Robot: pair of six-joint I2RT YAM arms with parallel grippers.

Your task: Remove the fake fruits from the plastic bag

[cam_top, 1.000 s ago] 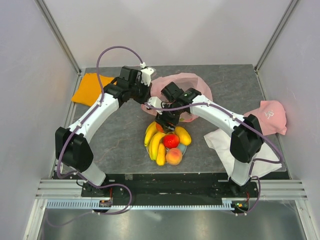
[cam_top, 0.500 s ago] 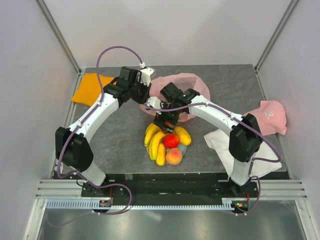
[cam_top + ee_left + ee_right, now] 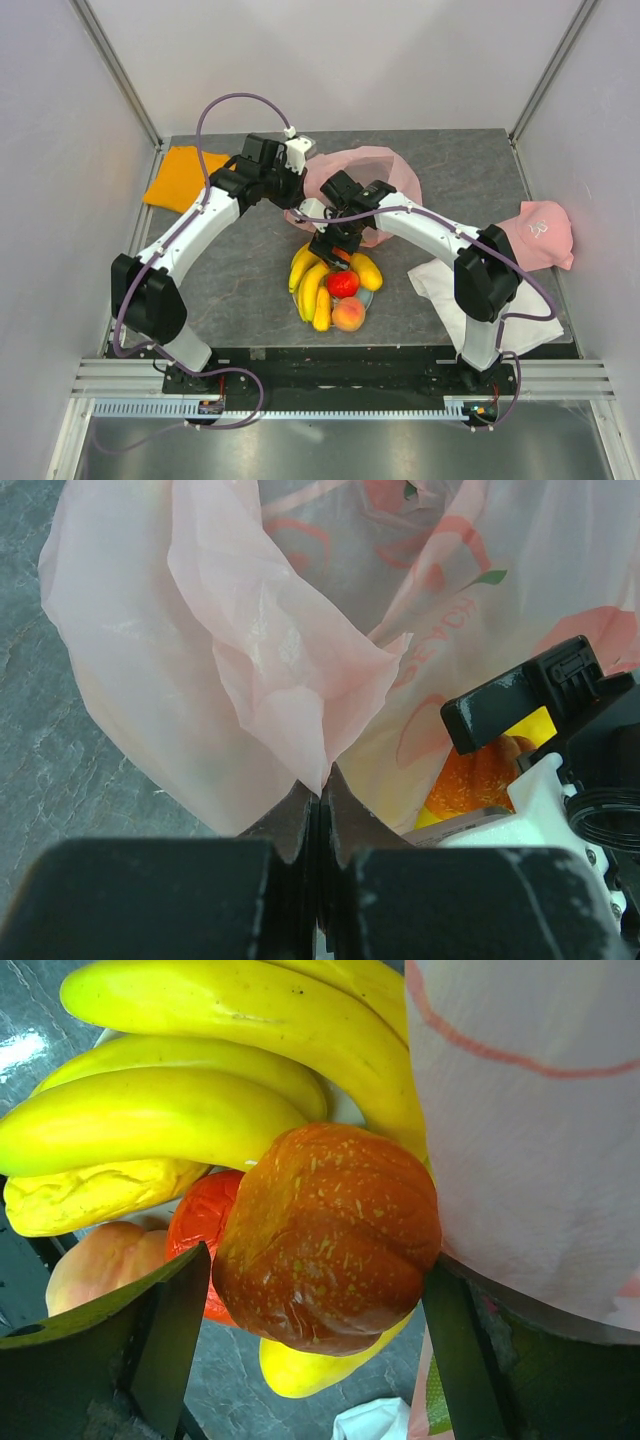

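The plastic bag lies crumpled at the back centre, pink and translucent. My left gripper is shut on a fold of its edge and holds it up. In front of the bag lie fake fruits in a pile: a banana bunch, a red piece, a peach one and a yellow one. My right gripper stands open over the pile at the bag's mouth. A mottled orange fruit sits between its fingers, with a thin gap at the left finger.
A folded orange cloth lies at the back left. A pink cap and a white cloth lie at the right, next to the right arm. Frame posts stand at the rear corners.
My right gripper's jaws have spread wider around the orange fruit, and the arm has edged slightly left. The left gripper keeps its hold on the bag.
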